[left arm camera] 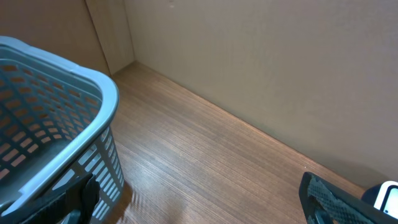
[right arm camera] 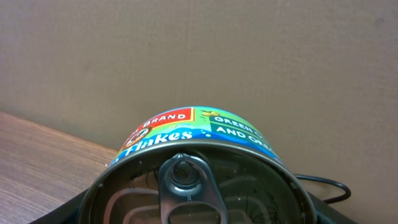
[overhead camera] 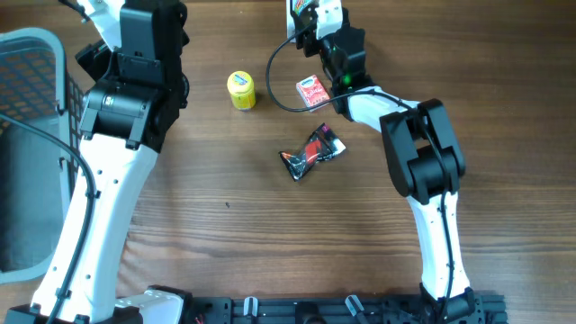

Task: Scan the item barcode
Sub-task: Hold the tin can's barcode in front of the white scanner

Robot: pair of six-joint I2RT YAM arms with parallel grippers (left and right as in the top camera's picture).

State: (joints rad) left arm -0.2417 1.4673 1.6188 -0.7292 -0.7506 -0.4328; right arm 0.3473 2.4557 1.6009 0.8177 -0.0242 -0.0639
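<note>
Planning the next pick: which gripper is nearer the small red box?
Right. The right gripper, holding a can, hangs just beyond the red box. The left gripper is far off to its left, open, by the basket.

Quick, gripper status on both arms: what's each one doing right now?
Left gripper: open, holding nothing.
Right gripper: closed on the tin can, pull-tab end facing its camera.

Can label reads "BRAND", "Flakes", "GREEN", "AND"; rest cut off.
</note>
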